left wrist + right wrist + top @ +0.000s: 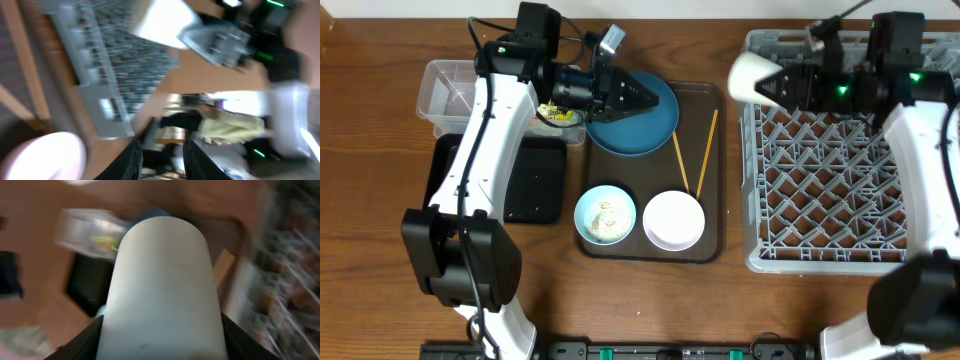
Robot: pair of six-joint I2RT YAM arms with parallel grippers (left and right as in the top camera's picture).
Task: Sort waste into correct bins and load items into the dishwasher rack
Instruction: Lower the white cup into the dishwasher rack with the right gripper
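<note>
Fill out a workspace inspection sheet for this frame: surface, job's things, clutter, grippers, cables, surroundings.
Surface: wooden table, with a brown tray in the middle.
Job's things: rack at right; plate, rice bowl, white bowl and chopsticks on the brown tray; clear tub and black tray at left; wrapper at the tub's edge.
Clutter: nothing seen.
Grippers: left gripper over the plate, jaws slightly apart, empty; right gripper shut on the cup at the rack's far left corner.
Cables: black leads on the left arm.
Surroundings: blurred; a pale-topped figure in the left wrist view.
</note>
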